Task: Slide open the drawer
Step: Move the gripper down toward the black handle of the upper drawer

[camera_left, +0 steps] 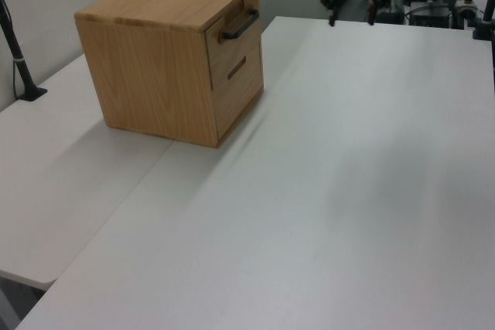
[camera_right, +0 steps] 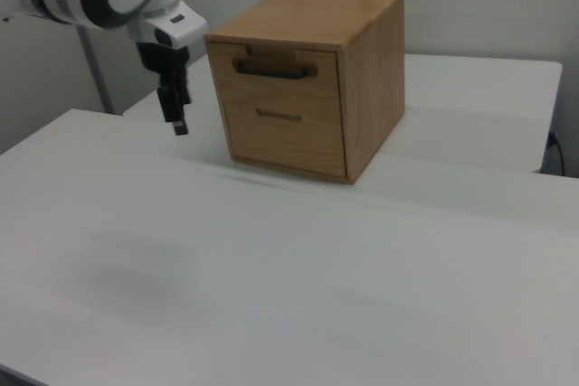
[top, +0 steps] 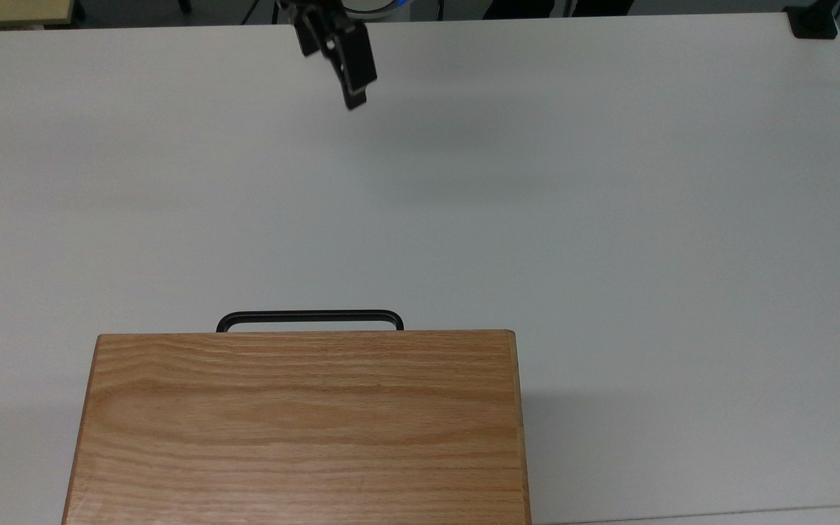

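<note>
Drawer (camera_right: 279, 70) sits shut in the top slot of the oak cabinet (camera_left: 166, 56), its front flush with the cabinet face, and the cabinet stands at the table's (top: 609, 219) edge along the top view's bottom. The right view gives the whole front: the black bar handle (camera_right: 271, 68) lying level across the panel, with a second, lower front beneath it. The top view shows the cabinet's grained top and the handle (top: 309, 318) jutting toward the open table. The handle's long axis runs side to side in the top view, and the drawer faces the far edge, where the gripper (top: 354, 91) hangs. In the left view the gripper (camera_left: 352, 13) has its fingers spread apart, holding nothing, well apart from the handle (camera_left: 238, 25).
</note>
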You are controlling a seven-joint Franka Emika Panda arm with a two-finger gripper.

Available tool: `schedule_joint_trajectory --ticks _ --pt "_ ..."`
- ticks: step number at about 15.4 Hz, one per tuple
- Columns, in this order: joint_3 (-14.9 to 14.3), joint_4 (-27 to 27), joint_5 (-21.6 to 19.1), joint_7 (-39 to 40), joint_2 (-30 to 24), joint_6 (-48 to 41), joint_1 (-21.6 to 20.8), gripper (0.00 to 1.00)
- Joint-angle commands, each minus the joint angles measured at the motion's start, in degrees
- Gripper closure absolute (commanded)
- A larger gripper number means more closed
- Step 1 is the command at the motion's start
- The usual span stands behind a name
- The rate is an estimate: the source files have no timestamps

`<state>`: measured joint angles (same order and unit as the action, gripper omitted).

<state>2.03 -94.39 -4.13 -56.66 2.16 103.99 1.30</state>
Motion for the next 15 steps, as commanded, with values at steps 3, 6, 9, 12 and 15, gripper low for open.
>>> schedule_joint_trajectory --ticks 3,6,9,12,15 --pt "-0.4 1.1 -1.3 -15.9 6.4 18.8 -0.3 0.00" --pt "-0.3 1.1 -1.2 -20.5 9.5 30.7 -0.5 0.00" --pt "-0.3 1.1 -1.1 -24.0 12.7 43.9 -0.9 0.00" --pt "0.0 1.1 -1.0 -26.4 15.5 53.2 -0.9 0.04" --pt "0.0 1.1 -0.6 -29.5 18.0 59.1 -2.4 0.15"
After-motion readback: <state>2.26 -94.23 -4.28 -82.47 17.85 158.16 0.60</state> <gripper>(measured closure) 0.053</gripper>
